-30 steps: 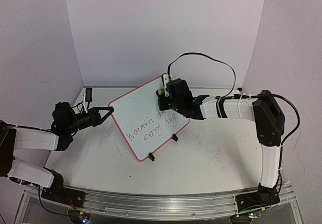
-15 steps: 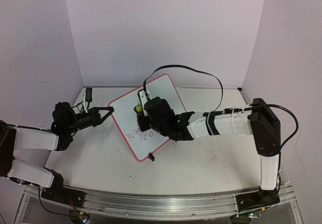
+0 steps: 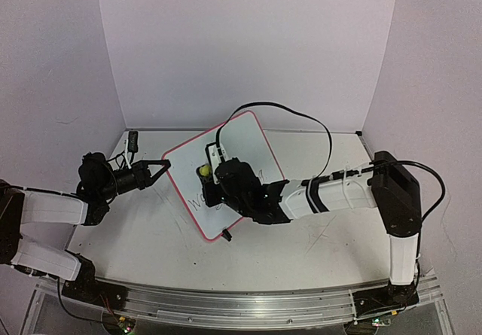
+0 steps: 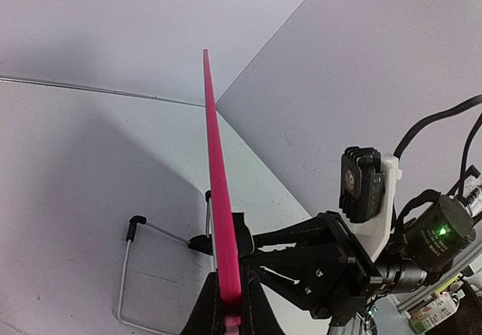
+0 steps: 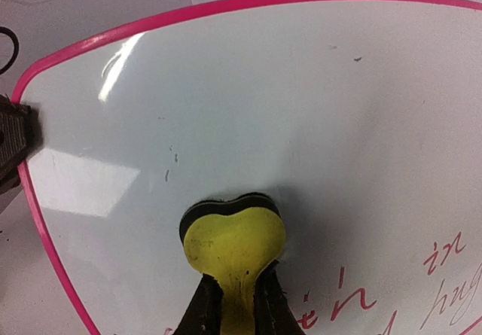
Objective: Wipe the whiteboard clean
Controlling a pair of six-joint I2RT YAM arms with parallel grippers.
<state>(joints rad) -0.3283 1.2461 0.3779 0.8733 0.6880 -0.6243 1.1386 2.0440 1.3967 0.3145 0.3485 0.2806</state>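
The whiteboard (image 3: 241, 143), white with a pink frame, stands tilted mid-table. It shows edge-on in the left wrist view (image 4: 215, 169) and face-on in the right wrist view (image 5: 301, 109). My left gripper (image 3: 164, 168) is shut on the board's left edge (image 4: 230, 275). My right gripper (image 3: 205, 175) is shut on a small yellow heart-shaped eraser (image 5: 235, 245) whose dark pad presses on the board face. It also shows in the top view (image 3: 203, 171). Red handwriting (image 5: 444, 275) lies at the lower right of the face. The right arm hides most of the text from above.
The board's wire stand with black feet (image 4: 135, 226) rests on the white table (image 3: 301, 252). One foot (image 3: 226, 236) shows under the board's near edge. A small dark object (image 3: 132, 141) stands at the back right corner. Walls close the back and sides.
My right gripper has swept the eraser from the board's upper right down and left across the face. Less writing shows now. The left gripper and board have stayed put.
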